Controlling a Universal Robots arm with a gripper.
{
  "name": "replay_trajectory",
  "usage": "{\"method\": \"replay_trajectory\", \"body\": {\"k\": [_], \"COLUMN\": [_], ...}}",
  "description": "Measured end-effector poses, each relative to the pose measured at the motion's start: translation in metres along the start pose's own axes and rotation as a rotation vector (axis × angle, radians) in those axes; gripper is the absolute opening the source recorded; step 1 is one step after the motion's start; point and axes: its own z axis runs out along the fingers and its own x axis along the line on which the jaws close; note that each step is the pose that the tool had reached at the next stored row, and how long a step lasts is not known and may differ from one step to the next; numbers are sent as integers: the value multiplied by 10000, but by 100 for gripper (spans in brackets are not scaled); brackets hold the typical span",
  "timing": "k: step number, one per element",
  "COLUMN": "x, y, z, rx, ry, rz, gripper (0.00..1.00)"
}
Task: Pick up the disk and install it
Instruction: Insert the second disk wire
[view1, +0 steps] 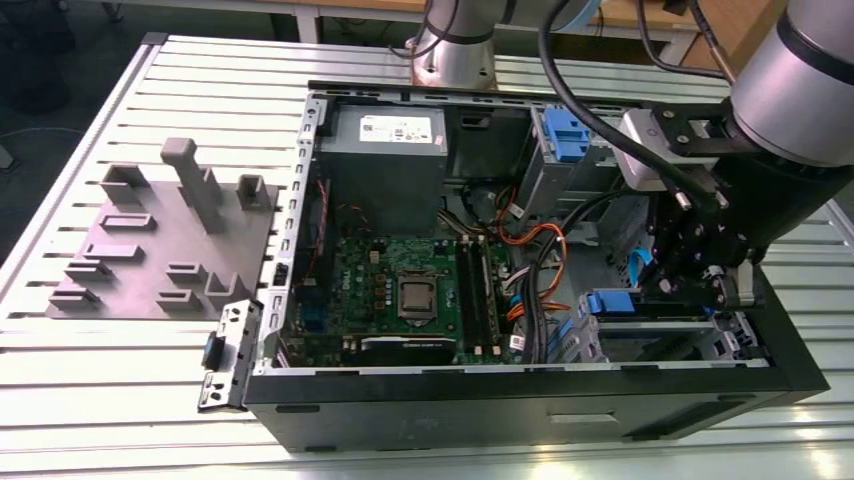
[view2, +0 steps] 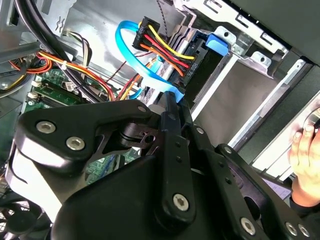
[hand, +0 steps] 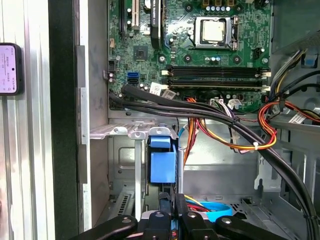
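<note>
Exterior view: the gripper (view1: 663, 285) is down inside the open computer case (view1: 534, 390), at 3 o'clock from the motherboard (view1: 400, 290). The disk (view1: 617, 302) sits in the drive cage at the gripper's 9 o'clock.

First wrist view: the disk (hand: 162, 161) stands in the cage just ahead of the gripper (hand: 170, 200). The jaws are drawn nearly together, with nothing clamped.

Second wrist view: the gripper (view2: 171, 97) is close by a blue cable (view2: 135, 60).

The disk (view1: 611, 302) sits in the drive cage (view1: 663, 326) at the four o'clock corner of the case (view1: 534, 395) in the exterior view. In the first wrist view its blue carrier (hand: 163, 160) stands on edge between the grey cage walls. The drive body is hidden.
</note>
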Motion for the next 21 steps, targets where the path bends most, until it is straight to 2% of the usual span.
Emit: {"method": "replay_trajectory", "body": {"k": [11, 21], "x": [14, 18], "y": [2, -1], "z": [26, 42], "rx": [1, 0], "ry": [0, -25], "rz": [44, 57], "gripper": [16, 16]}}
